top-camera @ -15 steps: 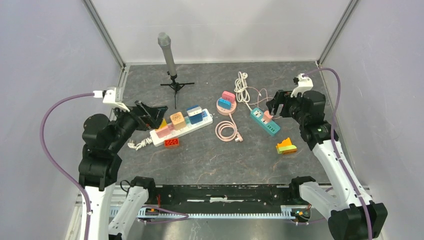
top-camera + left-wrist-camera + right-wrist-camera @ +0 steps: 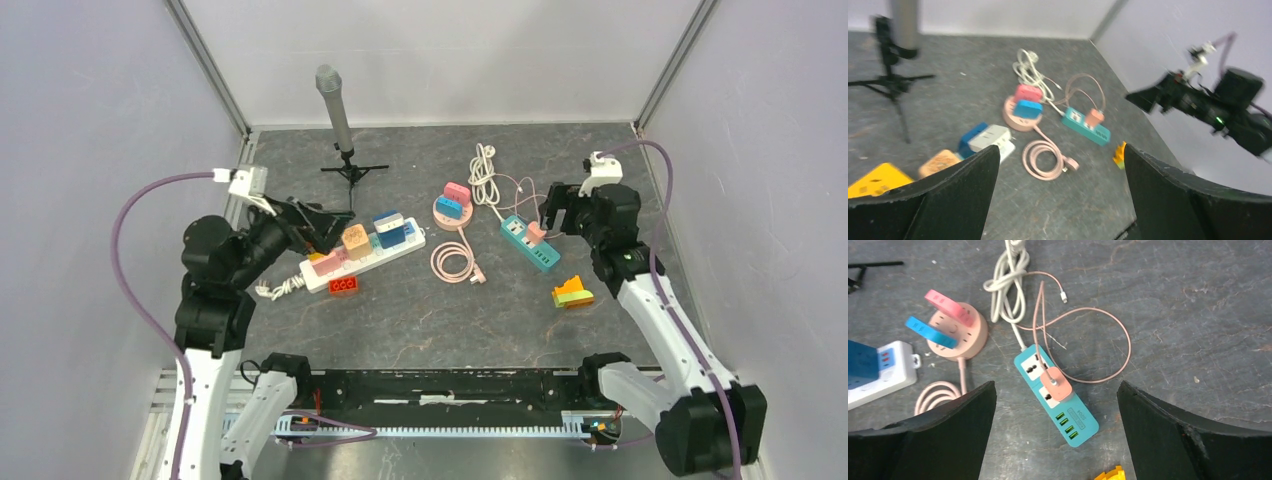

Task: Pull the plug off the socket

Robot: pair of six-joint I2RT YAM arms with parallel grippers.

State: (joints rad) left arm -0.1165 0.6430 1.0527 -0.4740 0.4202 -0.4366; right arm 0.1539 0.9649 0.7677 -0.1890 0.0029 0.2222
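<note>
The right claw (image 2: 553, 207), wide open and empty, hovers over the salmon plug (image 2: 1057, 385) seated in the teal socket strip (image 2: 1075, 420), which lies diagonally on the desk (image 2: 420, 310), the left arm (image 2: 230, 255) well apart

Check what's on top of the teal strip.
On the teal power strip, a pink plug sits in one socket, pink cable trailing off. The socket beside it is empty; green ports show at the far end. The socket under the plug is hidden.
</note>
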